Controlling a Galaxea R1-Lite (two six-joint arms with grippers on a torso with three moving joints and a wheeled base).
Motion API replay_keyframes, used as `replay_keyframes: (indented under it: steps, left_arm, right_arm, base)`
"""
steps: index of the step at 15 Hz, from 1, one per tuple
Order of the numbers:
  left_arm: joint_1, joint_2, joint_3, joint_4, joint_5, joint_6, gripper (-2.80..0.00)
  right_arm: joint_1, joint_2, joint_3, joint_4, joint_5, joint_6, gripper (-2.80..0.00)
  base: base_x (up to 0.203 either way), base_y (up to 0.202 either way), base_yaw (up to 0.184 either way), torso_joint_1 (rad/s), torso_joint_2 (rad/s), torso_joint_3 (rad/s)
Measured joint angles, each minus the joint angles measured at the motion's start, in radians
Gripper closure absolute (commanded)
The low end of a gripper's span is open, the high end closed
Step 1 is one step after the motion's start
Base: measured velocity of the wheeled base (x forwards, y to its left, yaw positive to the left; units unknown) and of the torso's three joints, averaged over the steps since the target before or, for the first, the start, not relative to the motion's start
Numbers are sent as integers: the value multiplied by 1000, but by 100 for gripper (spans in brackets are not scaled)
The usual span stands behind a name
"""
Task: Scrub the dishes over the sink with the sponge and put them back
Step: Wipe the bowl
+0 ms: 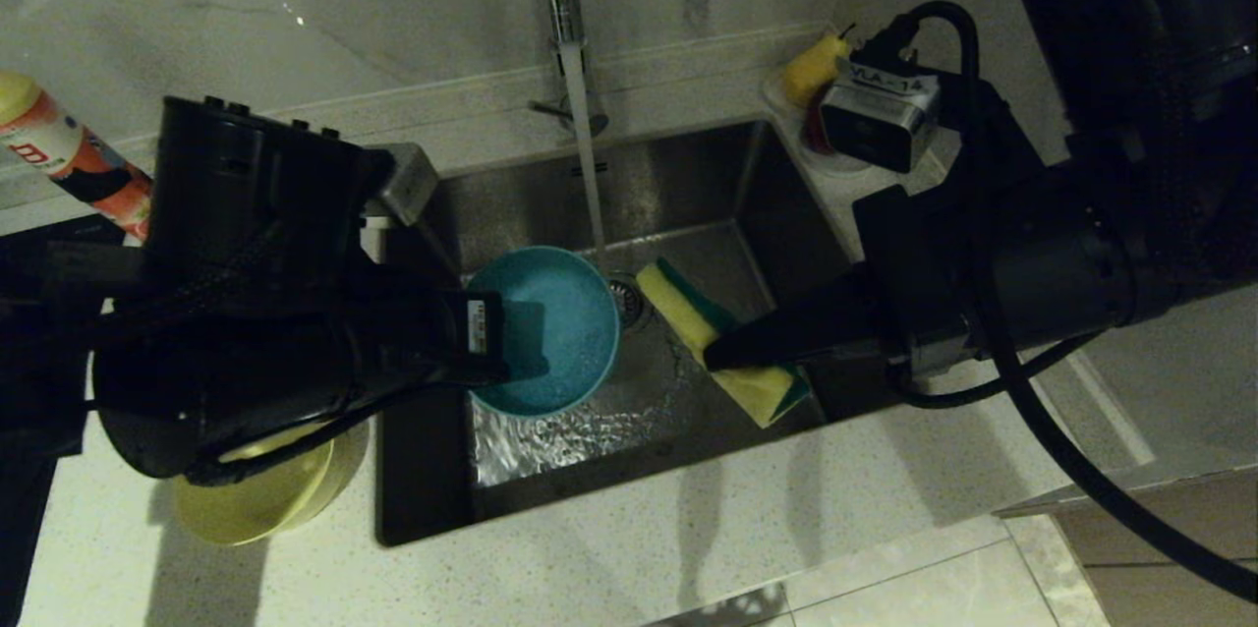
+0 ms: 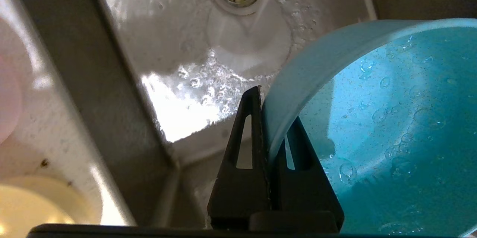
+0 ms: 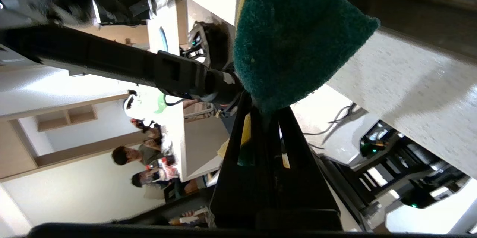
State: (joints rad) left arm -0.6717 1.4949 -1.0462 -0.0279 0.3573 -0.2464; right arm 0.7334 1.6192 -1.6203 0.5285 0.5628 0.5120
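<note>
Now round blue bowl [image 1: 555, 327] faces spongy rectangular sponge [image 1: 722, 342].

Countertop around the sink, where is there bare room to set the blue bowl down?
Bare counter runs along the near edge of the sink, right of the yellow bowl. The near-left corner is crowded: yellow bowl under the left hand gripping the blue bowl. The far-right corner holds a fruit dish.
</note>
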Motion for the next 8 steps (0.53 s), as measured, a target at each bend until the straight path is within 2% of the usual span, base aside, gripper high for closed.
replay_keyframes:
  steps: [4, 5, 8]
  left_arm:
    - [-50, 72, 9, -189, 186, 62, 0]
    - [-55, 83, 18, -249, 212, 90, 0]
    - [-78, 92, 69, -393, 221, 155, 0]
  right_arm:
    - [21, 49, -49, 0, -1, 5, 0]
    - [23, 64, -56, 1, -3, 6, 0]
    - [23, 108, -83, -2, -5, 7, 0]
  base:
    - [0, 0, 0, 0, 0, 0]
    - [0, 0, 0, 0, 0, 0]
    - [0, 0, 0, 0, 0, 0]
